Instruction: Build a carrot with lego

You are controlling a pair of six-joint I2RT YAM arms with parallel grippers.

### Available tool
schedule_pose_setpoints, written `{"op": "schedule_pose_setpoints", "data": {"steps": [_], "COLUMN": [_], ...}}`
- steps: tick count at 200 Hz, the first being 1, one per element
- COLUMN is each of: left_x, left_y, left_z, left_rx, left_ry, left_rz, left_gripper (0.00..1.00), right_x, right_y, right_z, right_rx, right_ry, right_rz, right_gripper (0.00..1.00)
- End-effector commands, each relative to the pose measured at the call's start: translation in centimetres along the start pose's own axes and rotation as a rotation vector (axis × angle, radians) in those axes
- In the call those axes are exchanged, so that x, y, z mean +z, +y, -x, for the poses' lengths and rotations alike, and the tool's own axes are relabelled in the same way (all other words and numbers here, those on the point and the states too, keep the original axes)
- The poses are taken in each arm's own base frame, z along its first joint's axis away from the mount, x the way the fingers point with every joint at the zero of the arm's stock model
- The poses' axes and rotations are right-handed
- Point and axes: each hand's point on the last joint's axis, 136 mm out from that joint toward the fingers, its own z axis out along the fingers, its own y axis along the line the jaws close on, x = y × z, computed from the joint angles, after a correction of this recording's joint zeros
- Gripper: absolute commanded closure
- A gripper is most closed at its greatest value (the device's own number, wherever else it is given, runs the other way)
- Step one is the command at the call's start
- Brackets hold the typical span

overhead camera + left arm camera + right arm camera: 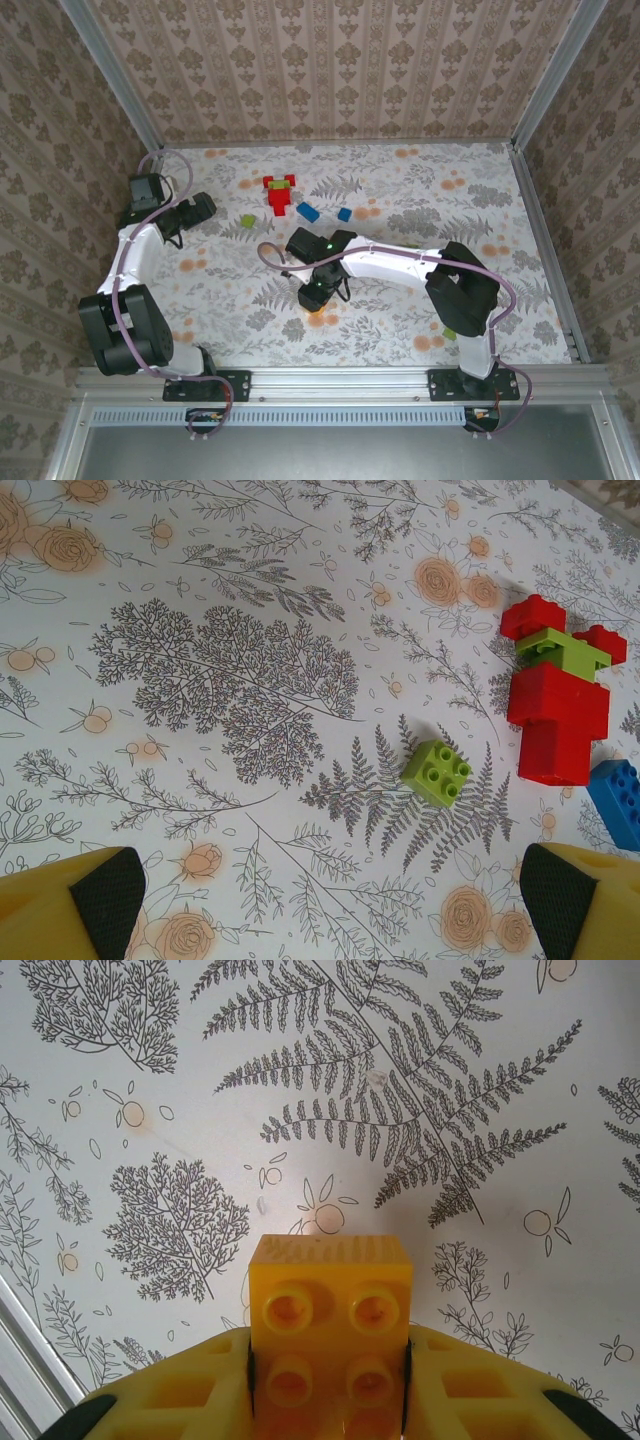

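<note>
Right gripper (330,1370) is clamped on an orange brick (330,1290) near the middle of the desk (520,200); your left gripper (330,905) gapes empty. You're holding still low over the table: next, stay near this spot and open the right gripper.

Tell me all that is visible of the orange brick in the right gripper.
The orange brick is glossy plastic, oblong, with two full rows of round studs and part of a third in view, facing the wrist camera. The right gripper is shut on it, yellow fingers pressing both sides. Whether it touches the floral table is unclear.
</note>
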Motion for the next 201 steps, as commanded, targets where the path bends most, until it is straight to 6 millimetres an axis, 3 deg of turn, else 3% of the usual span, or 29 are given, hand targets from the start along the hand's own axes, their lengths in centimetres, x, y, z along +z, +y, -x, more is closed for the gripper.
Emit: {"op": "schedule_pose_setpoints", "data": {"steps": [1,121,201], "left_x": [-0.5,-0.4,-0.4], "left_y": [-0.8,-0.7,-0.8], "left_z": [0.8,0.7,0.8], "left_rx": [0.032,0.032,0.036], "left_ry": [-0.016,-0.013,-0.014], "left_rz": [-0.015,-0.014,-0.015], "left_gripper": [0.00,0.00,0.00], "right_x": [2.4,2.8,5.5], "right_y": [0.0,0.5,0.2], "right_z": [-3.7,-6.7,-9.8], "right_rx": [-0.024,-0.044,-0.037], "right_ry": [0.159,0.227,0.337], "right_rz": [-0.029,-0.027,-0.097], "right_gripper": [0.67,0.69,0.70]}}
